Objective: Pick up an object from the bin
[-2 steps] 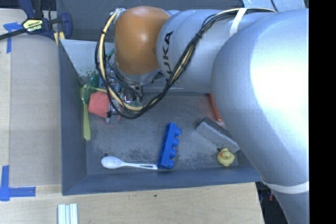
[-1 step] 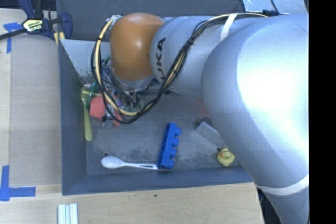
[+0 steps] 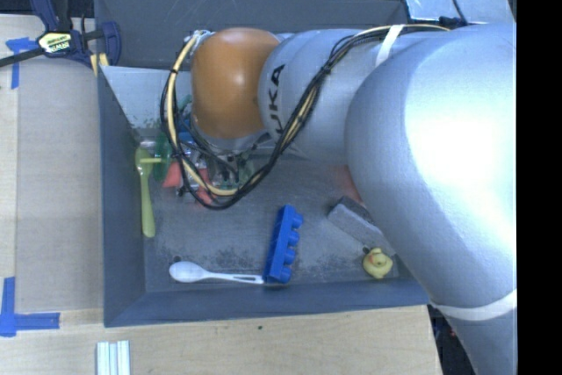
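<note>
My gripper (image 3: 213, 164) is down in the left part of the bin, its body showing just below the orange wrist cover among cables. A yellow-green plastic utensil (image 3: 146, 189) lies lengthwise along the left wall, right beside the gripper. Something small and green (image 3: 163, 152) sits at the utensil's upper end, touching the gripper's left side. A small red piece (image 3: 173, 175) shows at the gripper's lower left; whether it belongs to the gripper I cannot tell.
Along the near wall lie a white spoon (image 3: 209, 275), a blue toothed block (image 3: 284, 243) and a small yellow duck (image 3: 378, 263). A grey block (image 3: 355, 220) rests right of centre, partly under the arm. The big silver arm covers the bin's right side.
</note>
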You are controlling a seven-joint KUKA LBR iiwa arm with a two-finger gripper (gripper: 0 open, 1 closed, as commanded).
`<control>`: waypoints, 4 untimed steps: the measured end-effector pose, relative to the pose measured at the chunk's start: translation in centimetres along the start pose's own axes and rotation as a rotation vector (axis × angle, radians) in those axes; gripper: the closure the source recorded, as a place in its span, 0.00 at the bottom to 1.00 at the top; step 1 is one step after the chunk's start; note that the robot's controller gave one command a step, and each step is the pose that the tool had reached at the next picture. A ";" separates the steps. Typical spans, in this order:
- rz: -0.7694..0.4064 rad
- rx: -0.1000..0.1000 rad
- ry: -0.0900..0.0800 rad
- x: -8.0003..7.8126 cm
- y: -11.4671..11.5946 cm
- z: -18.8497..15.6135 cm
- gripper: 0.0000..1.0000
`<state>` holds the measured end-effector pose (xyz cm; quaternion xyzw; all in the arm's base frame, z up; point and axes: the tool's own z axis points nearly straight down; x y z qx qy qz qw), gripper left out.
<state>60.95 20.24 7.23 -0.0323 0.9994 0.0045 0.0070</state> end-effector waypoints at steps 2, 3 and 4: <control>0.001 0.001 0.002 0.0 -0.1 -1.6 1.00; 0.002 0.003 0.008 0.1 -0.1 -5.8 1.00; 0.001 0.000 -0.003 -0.2 0.0 -9.0 1.00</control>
